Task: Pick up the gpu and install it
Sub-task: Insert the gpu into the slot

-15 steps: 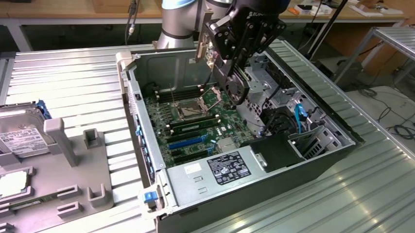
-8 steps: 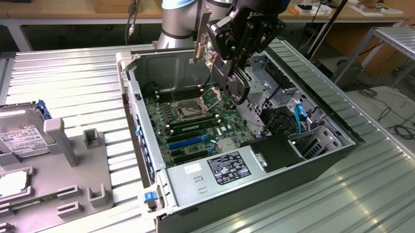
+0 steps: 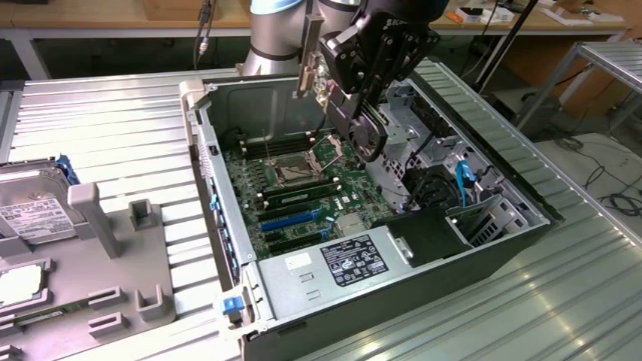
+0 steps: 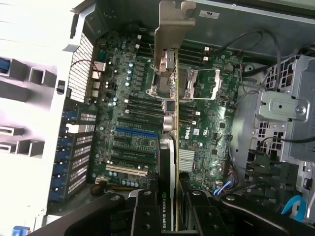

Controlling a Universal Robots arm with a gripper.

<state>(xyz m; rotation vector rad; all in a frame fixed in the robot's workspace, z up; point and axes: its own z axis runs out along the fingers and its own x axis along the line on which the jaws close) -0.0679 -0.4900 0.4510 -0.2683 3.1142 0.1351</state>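
The gpu (image 3: 323, 90) is a thin black card with a silver end bracket (image 3: 304, 74). It hangs in the air over the open computer case (image 3: 216, 188). My gripper (image 3: 346, 113) is shut on it from above. The wrist view shows the gpu (image 4: 170, 142) edge-on between my two black fingers (image 4: 146, 214), with its bracket (image 4: 171, 24) at the far end. Beneath it lies the motherboard (image 4: 128, 113), and the card hovers over the processor socket (image 4: 197, 83) area. The blue expansion slot (image 4: 137, 131) lies beside the card's line and apart from it.
Memory sticks (image 3: 291, 197) and expansion slots (image 3: 286, 223) fill the board. A power supply (image 3: 341, 263) sits at the case's near end, with drive cages and cables (image 3: 441, 173) on the exterior view's right. A hard drive (image 3: 30, 214) and a grey fixture (image 3: 131, 248) lie outside the case on the exterior view's left.
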